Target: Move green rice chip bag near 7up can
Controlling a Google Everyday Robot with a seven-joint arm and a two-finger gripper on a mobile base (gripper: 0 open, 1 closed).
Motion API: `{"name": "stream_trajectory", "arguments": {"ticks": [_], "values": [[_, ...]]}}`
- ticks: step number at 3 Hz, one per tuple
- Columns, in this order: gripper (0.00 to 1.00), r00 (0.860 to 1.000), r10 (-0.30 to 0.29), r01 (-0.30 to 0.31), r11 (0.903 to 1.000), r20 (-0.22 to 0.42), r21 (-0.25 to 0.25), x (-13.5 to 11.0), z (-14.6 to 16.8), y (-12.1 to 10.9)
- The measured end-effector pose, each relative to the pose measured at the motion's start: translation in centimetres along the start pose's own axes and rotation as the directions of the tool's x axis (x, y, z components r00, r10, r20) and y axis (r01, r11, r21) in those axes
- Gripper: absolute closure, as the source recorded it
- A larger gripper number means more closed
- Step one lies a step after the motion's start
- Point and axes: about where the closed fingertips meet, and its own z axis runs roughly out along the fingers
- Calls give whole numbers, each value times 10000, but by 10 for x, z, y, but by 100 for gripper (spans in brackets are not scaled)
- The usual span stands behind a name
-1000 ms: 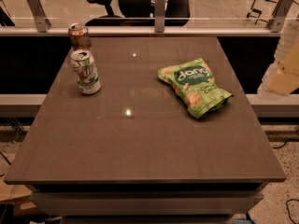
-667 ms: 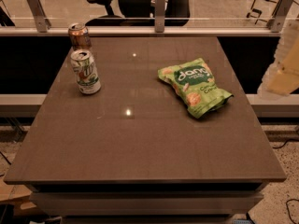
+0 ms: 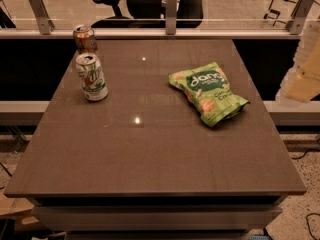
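The green rice chip bag (image 3: 207,92) lies flat on the brown table (image 3: 150,154), right of centre, with its dark green logo facing up. The 7up can (image 3: 92,77) stands upright near the table's left edge, well apart from the bag. My gripper (image 3: 303,71) shows as a pale shape at the right edge of the view, beyond the table's right side and above floor level. It is to the right of the bag and does not touch it.
A copper-brown can (image 3: 84,38) stands upright just behind the 7up can at the back left. A glass railing with metal posts (image 3: 171,10) runs behind the table, with an office chair (image 3: 145,1) beyond it.
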Motion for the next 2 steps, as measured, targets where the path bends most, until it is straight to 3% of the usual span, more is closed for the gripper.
{"name": "stream_trajectory", "arguments": {"ticks": [2], "values": [[0,9923,1148,-1177,9907,458,679,-16,-24,-33]]}}
